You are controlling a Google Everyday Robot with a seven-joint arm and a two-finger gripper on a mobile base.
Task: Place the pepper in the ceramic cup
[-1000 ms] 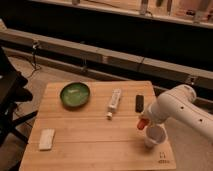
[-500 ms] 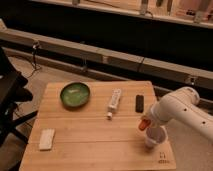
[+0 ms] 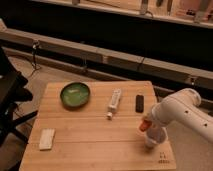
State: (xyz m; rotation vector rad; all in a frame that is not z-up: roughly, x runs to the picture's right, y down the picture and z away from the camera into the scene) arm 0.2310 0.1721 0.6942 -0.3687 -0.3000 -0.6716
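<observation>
Gripper (image 3: 146, 128) w/ pepper (image 3: 144, 124) just above cup (image 3: 151, 143); axis unclear.

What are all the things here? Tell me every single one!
table: one, light wood, middle of the view
bowl: one, green, back left of the table
tube: one, white, lying near the table's middle
bar: one, black, flat, right of the tube
block: one, white, front left of the table
pepper: one, orange-red, at the pincer, just above the cup
cup: one, whitish, front right of the table, partly hidden
chair: one, black, left of the table
arm: one, white, reaching in from the right
pincer: one, at the arm's tip, over the cup
</observation>
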